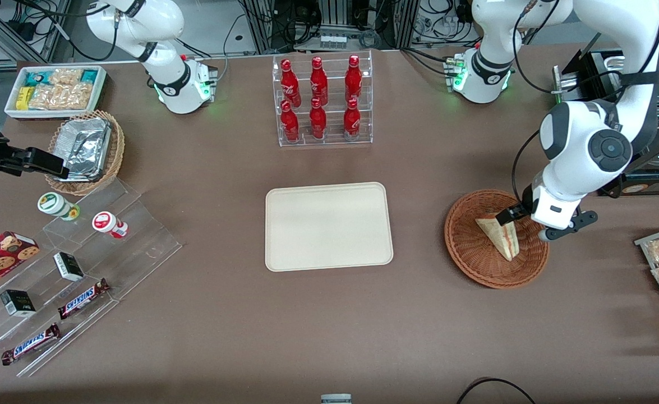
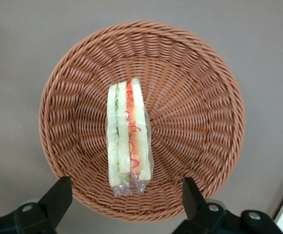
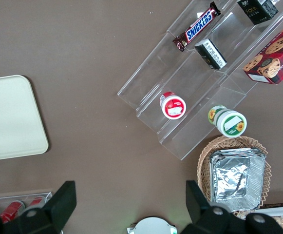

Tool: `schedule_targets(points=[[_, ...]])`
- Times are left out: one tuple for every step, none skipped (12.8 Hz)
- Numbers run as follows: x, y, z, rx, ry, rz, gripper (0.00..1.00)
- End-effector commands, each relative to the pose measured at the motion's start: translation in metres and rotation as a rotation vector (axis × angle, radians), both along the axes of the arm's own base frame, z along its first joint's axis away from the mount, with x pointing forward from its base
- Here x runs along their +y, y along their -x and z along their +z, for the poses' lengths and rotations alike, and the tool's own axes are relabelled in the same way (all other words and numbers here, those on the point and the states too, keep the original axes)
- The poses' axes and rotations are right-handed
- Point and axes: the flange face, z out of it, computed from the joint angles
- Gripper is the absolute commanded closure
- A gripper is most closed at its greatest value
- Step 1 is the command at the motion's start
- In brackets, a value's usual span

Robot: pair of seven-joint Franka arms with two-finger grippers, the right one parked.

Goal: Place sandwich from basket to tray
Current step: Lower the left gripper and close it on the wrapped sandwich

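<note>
The gripper [image 2: 124, 197] of the left arm hung over the basket [image 1: 469, 247], its two fingers [image 2: 58, 195] spread wide apart with nothing between them. The sandwich [image 2: 128, 134] lay inside the basket, near the middle of the woven bottom, resting on its side so that the striped cut edge with the red and green filling faced up toward the wrist camera. In the wrist view its long axis ran across the line joining the two fingertips, and the wrapped end of the wedge sat roughly midway between them, so the fingers looked set to straddle the narrow thickness of the bread. In the front view the wedge pointed toward the camera, with its broad end tucked under the arm's wrist. The next move seemed to call for a straight descent, with little or no turning, before closing on the sandwich's flat faces. The tray [image 1: 329, 227] sat bare on the brown surface [image 1: 329, 325], well apart from the basket and toward the parked arm's end, level with it from the camera.
</note>
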Motion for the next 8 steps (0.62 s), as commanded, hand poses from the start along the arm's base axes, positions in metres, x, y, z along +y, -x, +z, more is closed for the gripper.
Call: schedule_targets(points=[[-0.002,0.003,-0.011,-0.011,0.008,0.063,0.0],[-0.002,0.003,-0.015,-0.016,0.009,0.065,0.0],[-0.003,0.003,-0.023,-0.011,0.009,0.065,0.0],[-0.003,0.002,-0.031,-0.006,0.008,0.067,0.0],[-0.003,0.001,-0.038,-0.012,0.009,0.069,0.0],[-0.003,-0.001,-0.05,-0.012,0.01,0.074,0.0],[-0.003,-0.002,-0.061,-0.009,0.01,0.074,0.0],[-0.003,-0.001,-0.071,-0.006,0.01,0.076,0.0]])
